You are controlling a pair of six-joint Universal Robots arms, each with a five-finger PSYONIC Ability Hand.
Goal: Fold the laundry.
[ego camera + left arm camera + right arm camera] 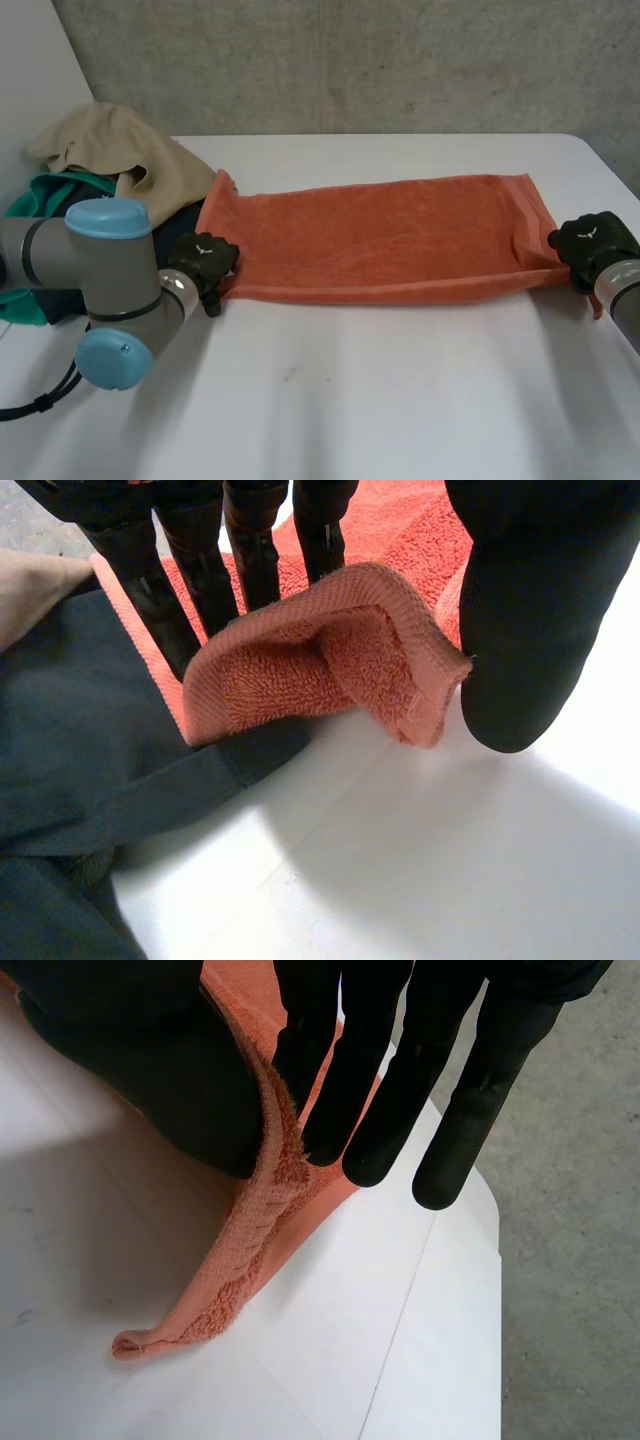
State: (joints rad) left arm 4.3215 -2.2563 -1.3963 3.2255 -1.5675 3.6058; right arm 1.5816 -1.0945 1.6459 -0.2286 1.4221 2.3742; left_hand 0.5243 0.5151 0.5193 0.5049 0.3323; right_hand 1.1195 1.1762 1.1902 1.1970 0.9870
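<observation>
An orange towel point(380, 235) lies stretched across the white table point(350, 400), doubled along its length. My left hand point(203, 262) is at the towel's near left corner. In the left wrist view that corner point(300, 670) flops loosely against the straight fingers point(250, 550), and the thumb point(530, 610) stands apart beside it, so the hand is open. My right hand point(590, 245) is at the near right corner. There the towel's edge point(250, 1250) runs up between the thumb point(150, 1070) and the straight fingers point(380, 1090), pinched, with the corner tip trailing on the table.
A heap of laundry sits at the back left: a beige garment point(110, 150), a teal one point(50, 190) and a dark one point(80, 740) right beside my left hand. The table's right edge point(470, 1260) is close to my right hand, with grey floor point(570, 1260) beyond.
</observation>
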